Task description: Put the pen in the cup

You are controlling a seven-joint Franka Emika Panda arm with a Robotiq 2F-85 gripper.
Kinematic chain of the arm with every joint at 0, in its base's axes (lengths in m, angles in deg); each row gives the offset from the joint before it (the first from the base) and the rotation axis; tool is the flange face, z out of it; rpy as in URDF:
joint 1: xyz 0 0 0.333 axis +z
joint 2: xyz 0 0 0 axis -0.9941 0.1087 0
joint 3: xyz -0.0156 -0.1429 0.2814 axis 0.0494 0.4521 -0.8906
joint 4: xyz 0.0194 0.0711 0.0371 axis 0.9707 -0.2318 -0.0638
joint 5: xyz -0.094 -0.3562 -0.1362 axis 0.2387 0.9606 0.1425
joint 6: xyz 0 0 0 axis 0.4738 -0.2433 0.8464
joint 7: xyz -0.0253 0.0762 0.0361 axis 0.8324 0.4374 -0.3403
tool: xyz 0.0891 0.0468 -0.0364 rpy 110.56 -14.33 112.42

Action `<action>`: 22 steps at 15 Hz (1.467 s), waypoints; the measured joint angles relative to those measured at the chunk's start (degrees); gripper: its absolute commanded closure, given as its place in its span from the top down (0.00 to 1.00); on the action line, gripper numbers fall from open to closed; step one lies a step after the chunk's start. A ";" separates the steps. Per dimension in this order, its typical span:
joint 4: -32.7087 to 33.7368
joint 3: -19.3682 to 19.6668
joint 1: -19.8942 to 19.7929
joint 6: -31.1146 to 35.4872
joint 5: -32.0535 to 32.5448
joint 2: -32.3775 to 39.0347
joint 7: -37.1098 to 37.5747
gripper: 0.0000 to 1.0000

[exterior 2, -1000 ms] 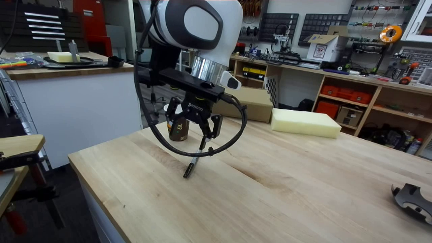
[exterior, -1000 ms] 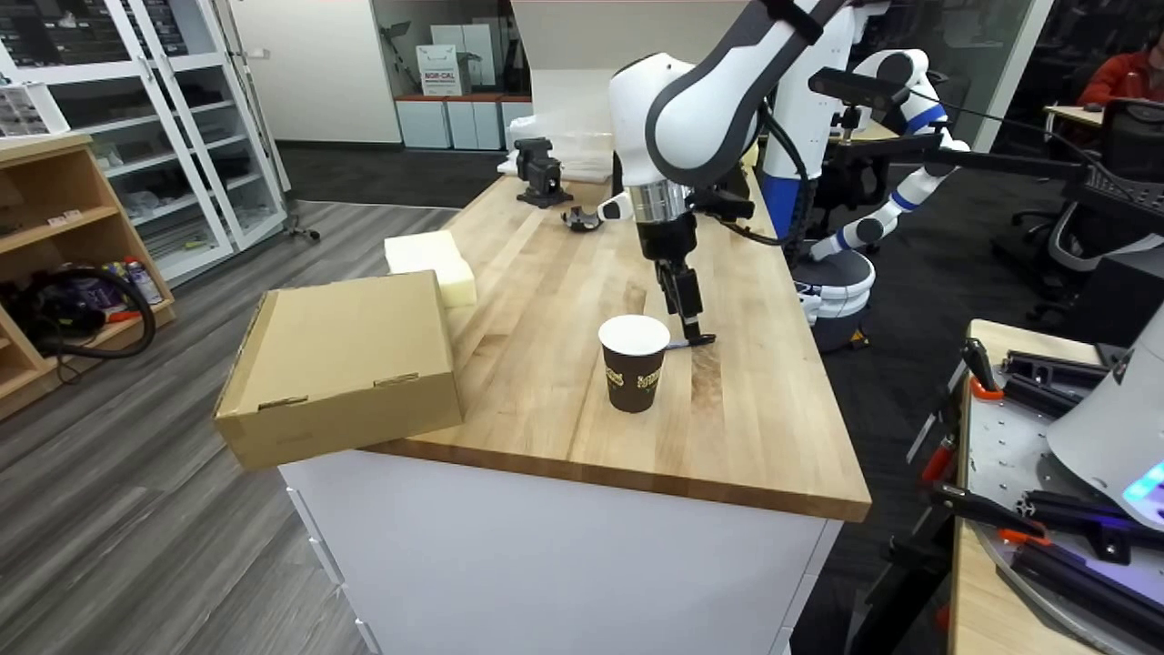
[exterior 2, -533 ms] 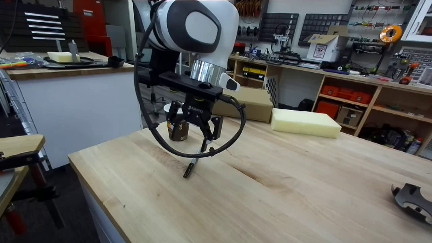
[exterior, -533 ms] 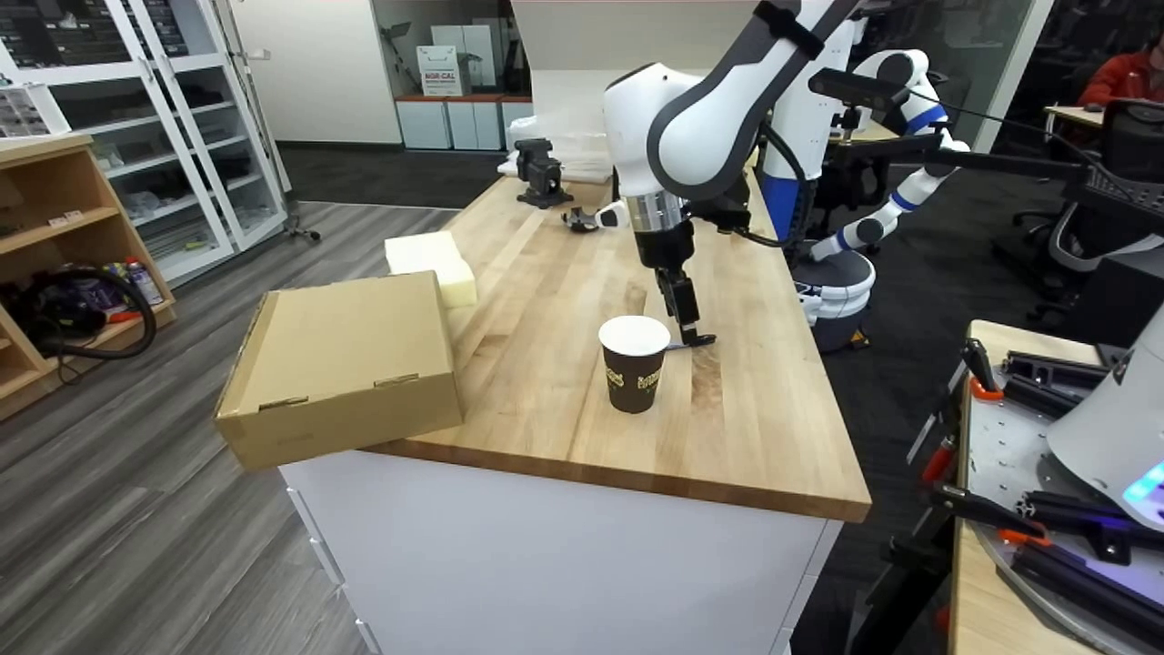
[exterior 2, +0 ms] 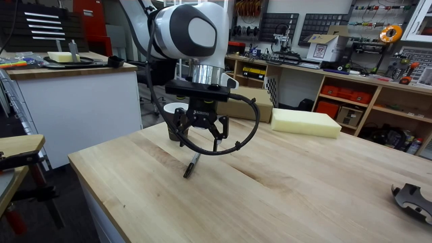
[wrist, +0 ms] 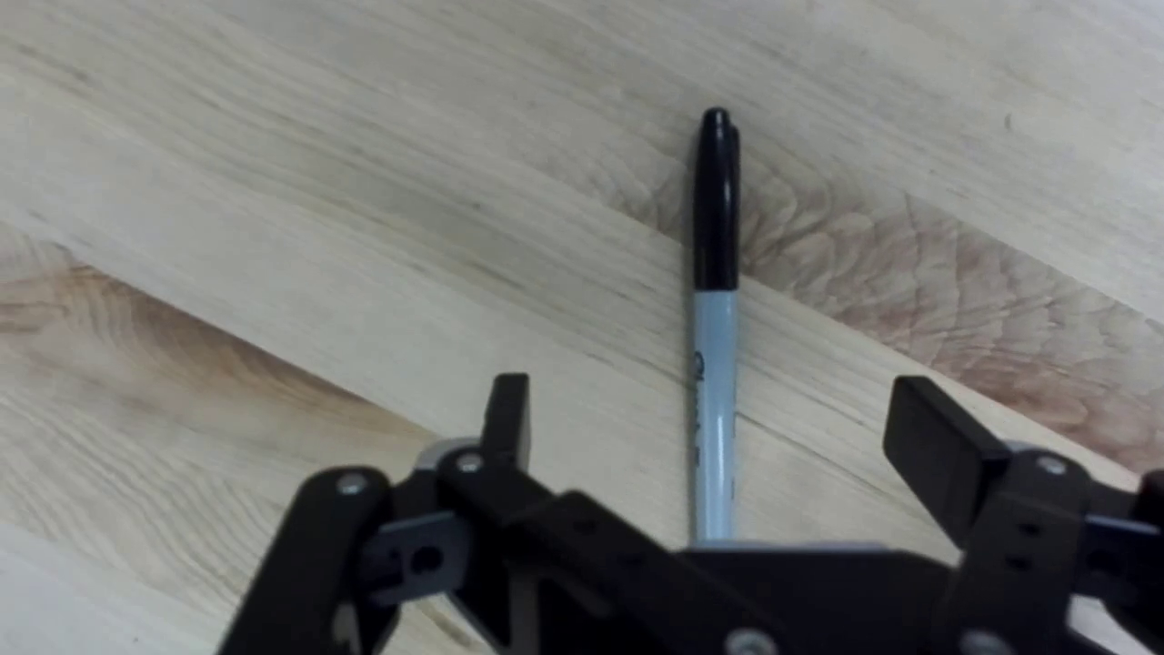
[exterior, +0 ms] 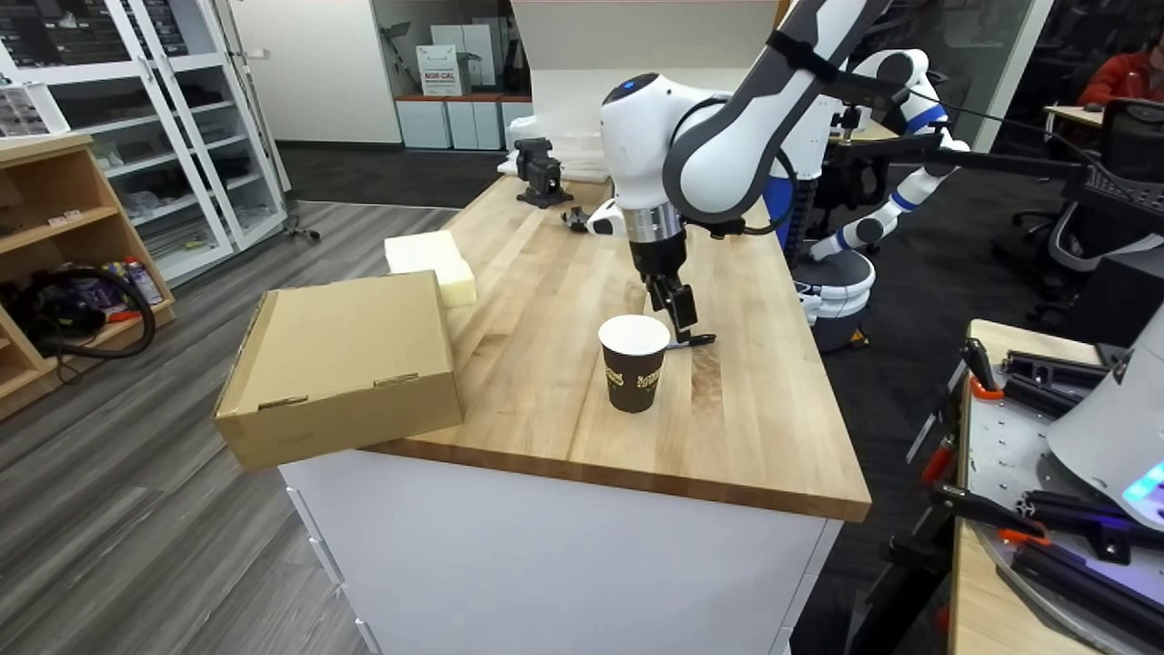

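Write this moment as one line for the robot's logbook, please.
gripper: open, over the pen | pen: lying on table, not gripped | cup: upright on table | status: pen not yet in cup

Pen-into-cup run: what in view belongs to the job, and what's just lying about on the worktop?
Job:
pen, lying ungripped on the worktop
brown cup with white rim, upright
gripper, open over the pen

Just lying about:
cardboard box
pale yellow block
dark curved part
black vise-like fixture
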 measured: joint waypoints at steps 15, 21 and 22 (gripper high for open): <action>-2.95 -4.77 -4.73 17.07 -6.17 4.07 -2.52 0.53; -2.18 -4.78 -4.73 16.74 -6.29 4.08 -2.52 0.16; -2.07 -4.78 -4.73 16.63 -6.29 4.08 -2.52 0.08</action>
